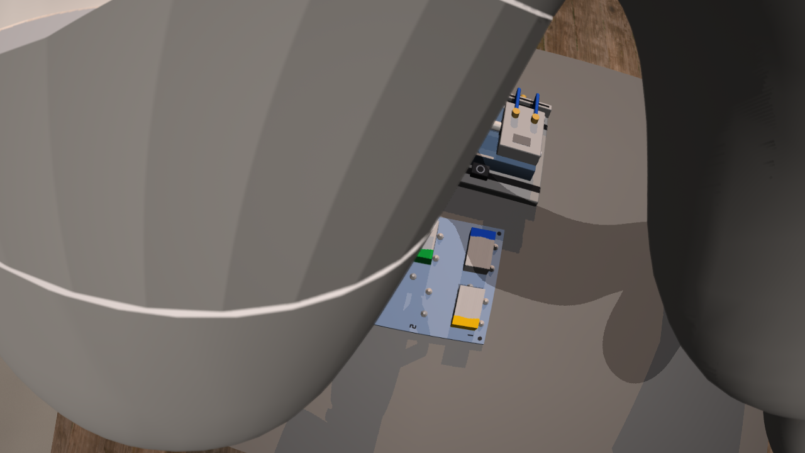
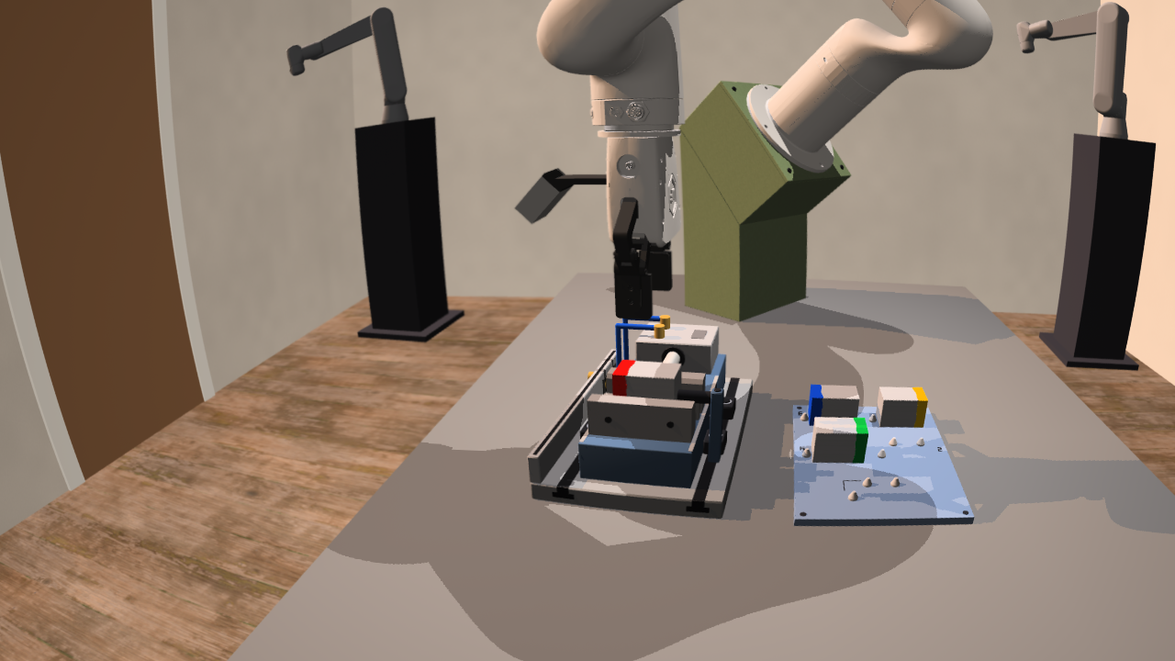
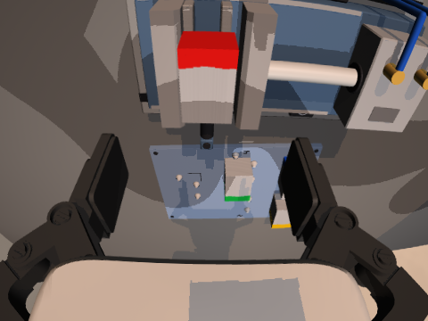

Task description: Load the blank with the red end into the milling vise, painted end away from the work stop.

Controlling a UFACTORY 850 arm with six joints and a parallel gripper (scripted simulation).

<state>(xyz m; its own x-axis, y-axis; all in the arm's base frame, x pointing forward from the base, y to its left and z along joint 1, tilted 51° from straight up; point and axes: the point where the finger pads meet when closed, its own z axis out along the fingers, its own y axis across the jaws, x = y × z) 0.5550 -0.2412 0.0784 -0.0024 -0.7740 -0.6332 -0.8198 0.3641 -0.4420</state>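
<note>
The blank with the red end (image 2: 653, 378) (image 3: 208, 86) lies between the vise jaws, its top above them. Its red end faces away from the work stop (image 3: 207, 130) and the infeed plate (image 2: 903, 506) (image 3: 209, 211). The fixed jaw (image 2: 641, 418) (image 3: 165, 91) is close along one long side, the moving jaw (image 3: 256, 89) along the other. The exact gaps and the seating on the low bars cannot be told. My gripper (image 2: 644, 287) (image 3: 204, 155) is open and empty, raised above the vise and clear of the blank. The arm hides the red-ended blank in the top view.
The blue-ended (image 1: 480, 252) (image 2: 839, 401), yellow-ended (image 1: 469, 301) (image 2: 897, 406) and green-ended (image 2: 833, 440) (image 3: 237, 178) blanks lie on the infeed plate among pegs. The hose block (image 1: 520, 132) (image 2: 698, 343) stands at the vise's far end, with blue hoses (image 2: 621, 341) rising near the gripper.
</note>
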